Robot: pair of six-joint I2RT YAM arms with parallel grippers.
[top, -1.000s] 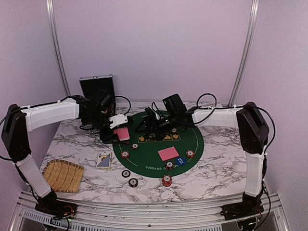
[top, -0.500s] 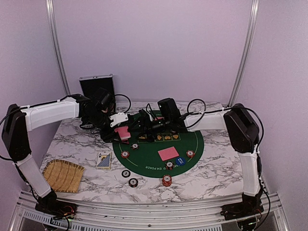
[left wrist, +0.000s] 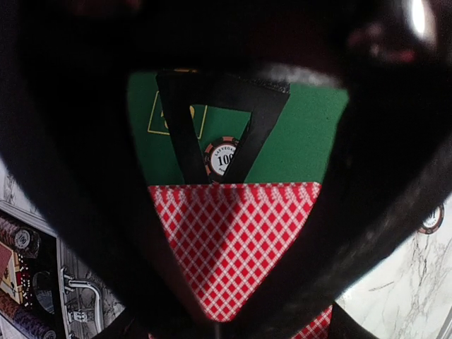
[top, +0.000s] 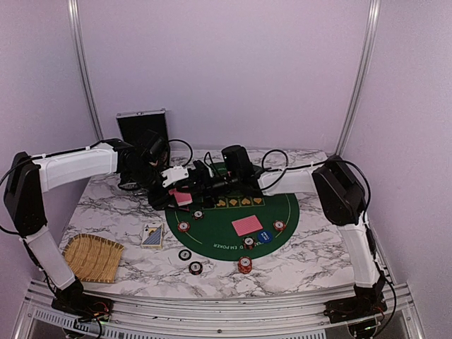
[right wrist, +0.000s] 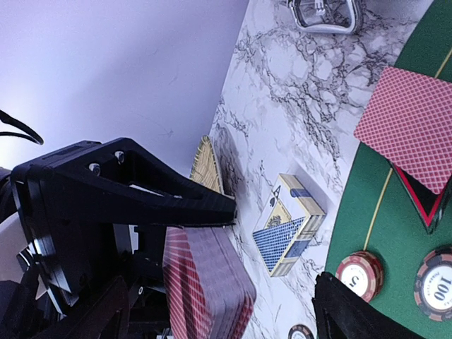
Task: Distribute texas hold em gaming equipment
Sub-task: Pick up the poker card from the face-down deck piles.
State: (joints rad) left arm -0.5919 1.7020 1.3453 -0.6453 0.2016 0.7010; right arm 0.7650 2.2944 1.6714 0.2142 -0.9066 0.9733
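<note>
Over the far-left edge of the green mat [top: 282,205], the left gripper [top: 179,191] clamped the deck of red-backed cards [left wrist: 233,247]. The right gripper [top: 201,185] hung open beside it. Dealt cards [top: 247,226], poker chips [top: 244,265] and the dealer button [top: 265,236] lay out; more dealing likely remained.

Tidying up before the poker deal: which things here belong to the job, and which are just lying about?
Job: red-backed cards, poker chips, blue dealer button.
Lying about: straw tray, silver case, card box.
</note>
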